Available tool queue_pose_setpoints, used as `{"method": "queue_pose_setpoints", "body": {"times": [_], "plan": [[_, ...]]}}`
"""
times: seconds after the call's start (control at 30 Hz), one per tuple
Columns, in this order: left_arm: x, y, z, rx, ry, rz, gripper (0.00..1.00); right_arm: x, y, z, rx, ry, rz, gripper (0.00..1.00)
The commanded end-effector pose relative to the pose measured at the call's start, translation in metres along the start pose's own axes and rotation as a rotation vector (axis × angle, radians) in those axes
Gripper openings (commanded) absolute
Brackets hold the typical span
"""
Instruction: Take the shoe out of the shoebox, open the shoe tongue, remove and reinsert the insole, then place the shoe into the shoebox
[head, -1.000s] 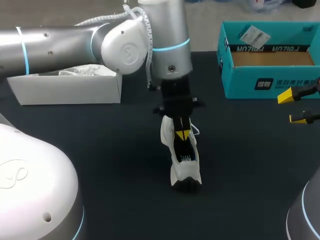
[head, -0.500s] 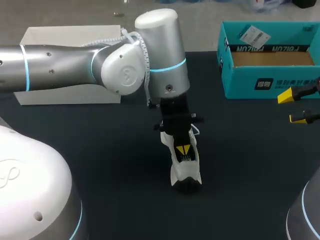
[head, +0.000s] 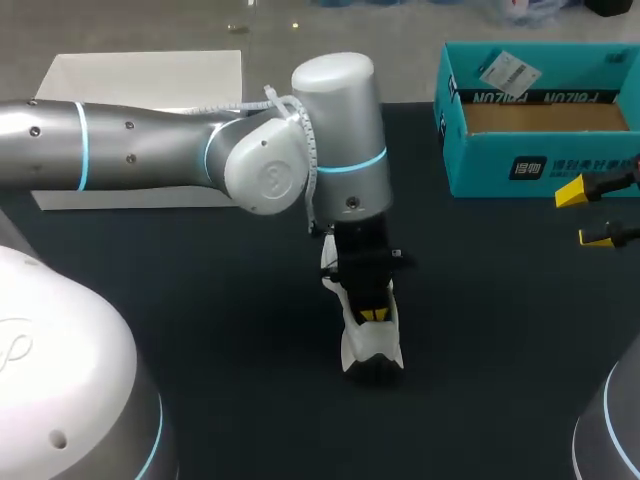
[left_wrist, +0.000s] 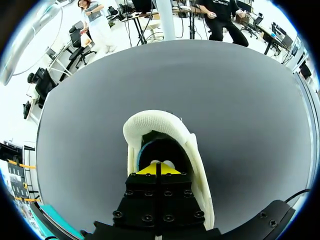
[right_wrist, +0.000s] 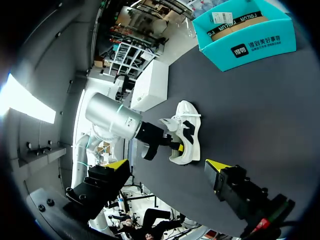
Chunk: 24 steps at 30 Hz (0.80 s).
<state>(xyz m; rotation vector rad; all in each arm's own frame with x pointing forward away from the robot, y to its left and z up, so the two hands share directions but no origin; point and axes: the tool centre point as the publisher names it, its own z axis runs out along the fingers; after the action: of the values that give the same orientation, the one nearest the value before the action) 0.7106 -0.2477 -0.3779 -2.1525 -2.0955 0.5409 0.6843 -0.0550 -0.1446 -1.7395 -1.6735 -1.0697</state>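
A white shoe with black trim (head: 372, 345) stands on the dark table near the middle. My left arm reaches in from the left, and its gripper (head: 372, 314) points down into the shoe's opening. In the left wrist view the yellow tips of the left gripper (left_wrist: 157, 169) are pressed together inside the shoe (left_wrist: 156, 122), just behind the padded heel collar; I cannot see anything pinched between them. The teal shoebox (head: 540, 165) stands open at the back right. My right gripper (head: 598, 212) hangs open at the right edge, in front of the box. The right wrist view shows the shoe (right_wrist: 187, 131) ahead of the open right gripper (right_wrist: 167, 166).
A white box (head: 150, 75) lies at the back left, partly behind my left arm. A paper tag (head: 508, 72) rests inside the shoebox. Bare dark table (head: 500, 330) lies between the shoe and my right gripper.
My left gripper has slid lower and toward the heel, deeper into the shoe, staying shut. The shoe and my right arm have stayed in place.
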Motion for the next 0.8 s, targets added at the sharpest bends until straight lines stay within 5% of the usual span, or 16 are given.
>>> {"method": "queue_pose_setpoints", "body": {"times": [0.03, 0.6, 0.8], "plan": [[-0.001, -0.002, 0.012, -0.014, -0.005, -0.013, 0.0, 0.0, -0.001, 0.0, -0.002, -0.002, 0.002, 1.0], [0.007, -0.007, 0.04, -0.028, 0.002, -0.023, 0.0, 0.0, -0.001, 0.0, -0.002, -0.002, 0.002, 1.0], [0.008, -0.014, 0.011, -0.086, -0.009, -0.012, 0.0, 0.0, -0.001, 0.0, -0.002, -0.002, 0.002, 1.0]]}}
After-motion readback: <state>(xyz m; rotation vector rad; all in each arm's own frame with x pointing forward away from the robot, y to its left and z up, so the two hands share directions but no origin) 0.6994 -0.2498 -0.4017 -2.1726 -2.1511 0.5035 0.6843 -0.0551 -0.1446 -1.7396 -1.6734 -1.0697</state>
